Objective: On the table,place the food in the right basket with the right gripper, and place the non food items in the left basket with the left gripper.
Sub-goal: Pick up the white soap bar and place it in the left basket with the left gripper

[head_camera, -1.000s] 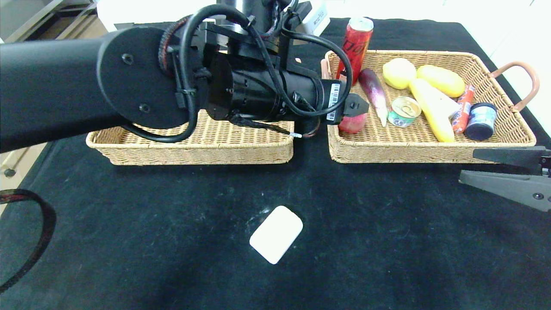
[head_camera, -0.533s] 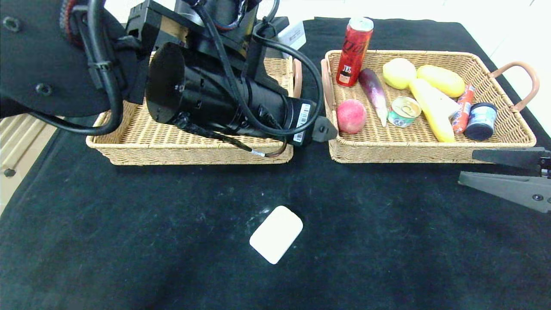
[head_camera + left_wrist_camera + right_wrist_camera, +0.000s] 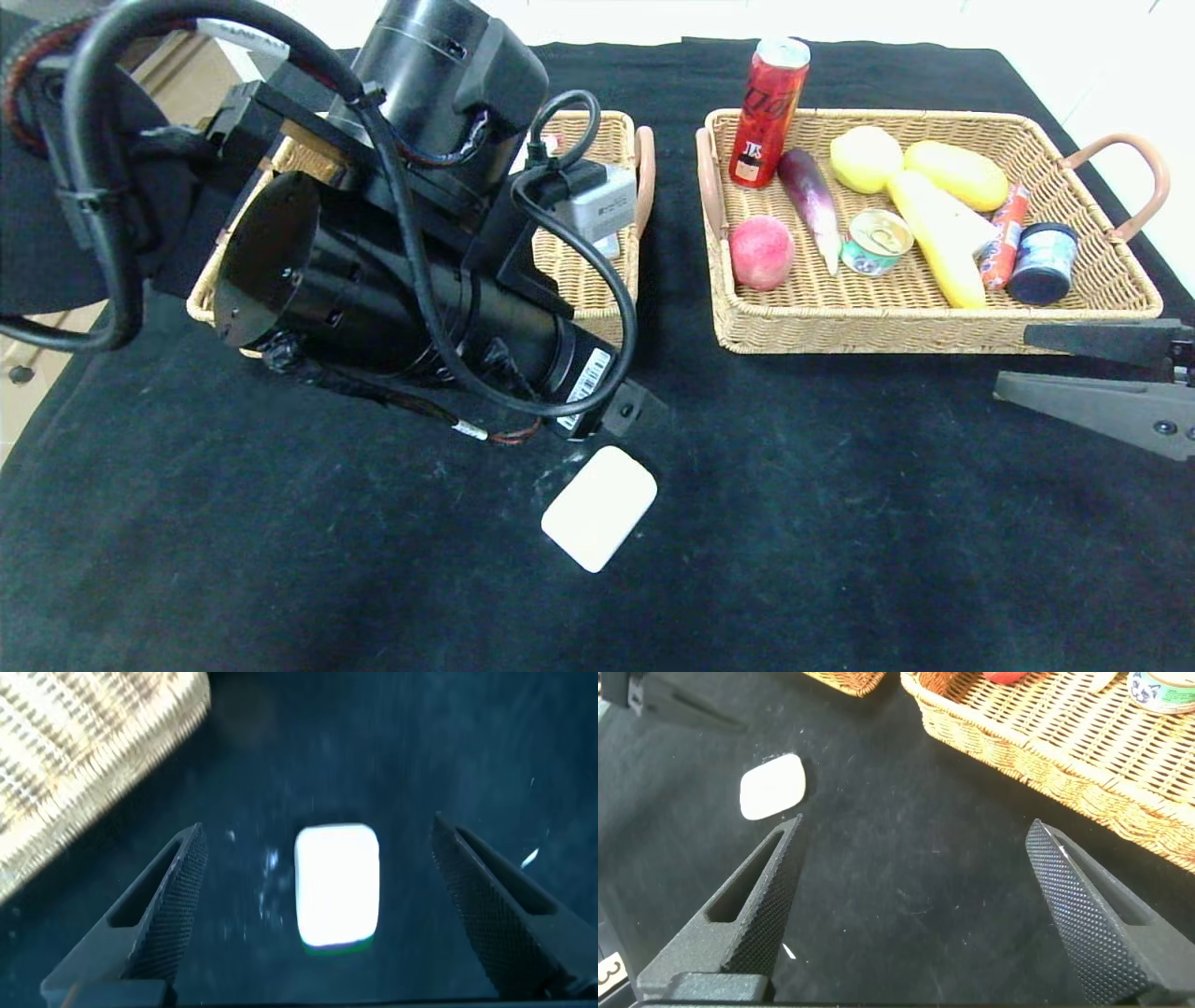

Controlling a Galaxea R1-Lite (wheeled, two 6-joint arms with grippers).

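Apparently nearly done: the food lies in the right basket, while one white bar of soap remains on the table, framed by the left gripper, released wide, with the right gripper parked open.

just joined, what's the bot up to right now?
Sorting table items into two baskets. The right basket already holds the food: peach, eggplant, cans and more. The left tool is open above the white soap bar, the last loose item on the black cloth, fingers either side but not gripping. The right tool sits open and idle near the right basket's front edge.
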